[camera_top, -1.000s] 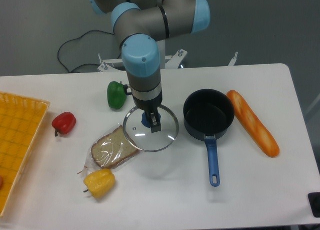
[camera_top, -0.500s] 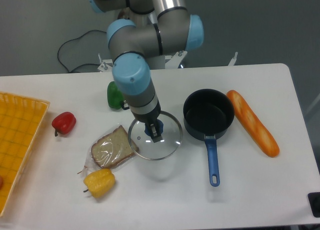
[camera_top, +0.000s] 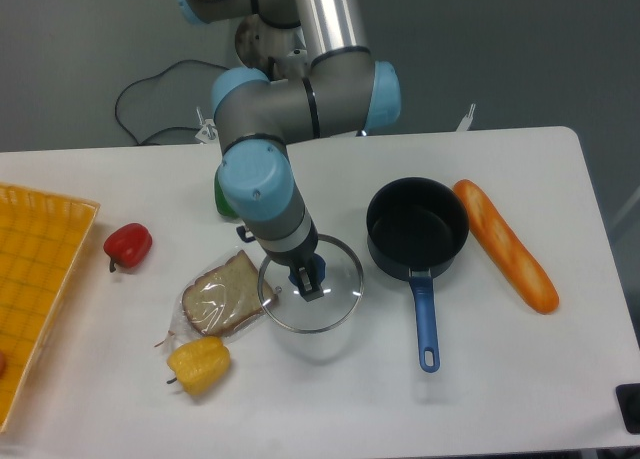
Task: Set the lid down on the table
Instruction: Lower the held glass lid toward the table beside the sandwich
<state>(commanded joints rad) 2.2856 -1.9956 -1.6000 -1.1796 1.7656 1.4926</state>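
Observation:
The lid [camera_top: 325, 304] is round clear glass with a silver rim. It hangs tilted a little above the white table [camera_top: 330, 399], left of the saucepan. My gripper [camera_top: 308, 280] is shut on the lid's blue centre knob, which is mostly hidden between the fingers. The lid's left edge overlaps the wrapped bread slice [camera_top: 222, 296] in the view. A faint shadow of the lid lies on the table below it.
A dark saucepan [camera_top: 417, 226] with a blue handle stands right of the lid. A baguette [camera_top: 505, 244] lies at the right. A green pepper [camera_top: 226, 197], a red pepper [camera_top: 128, 244] and a yellow pepper [camera_top: 199, 365] lie at the left. A yellow mesh tray [camera_top: 30, 279] is at the far left.
My gripper has carried the lid down and toward the table's front. The arm's wrist has swung left. The lid stays gripped by its knob.

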